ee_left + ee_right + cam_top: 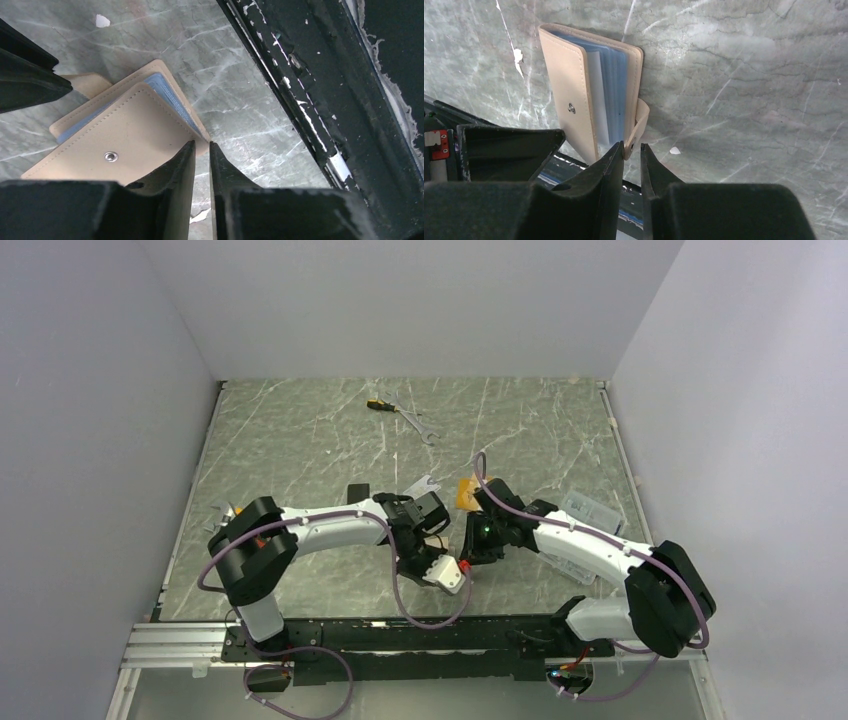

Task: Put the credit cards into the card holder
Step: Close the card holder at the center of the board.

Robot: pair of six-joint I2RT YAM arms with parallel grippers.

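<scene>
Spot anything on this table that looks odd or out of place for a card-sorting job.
The card holder sits ajar, its snap tab undone and blue sleeves fanned. A screwdriver and wrench lie at the far edge.

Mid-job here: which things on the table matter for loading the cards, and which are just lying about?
For the job:
card holder
orange card
black card
silver-grey cards

Just lying about:
screwdriver
wrench
clear plastic box
</scene>
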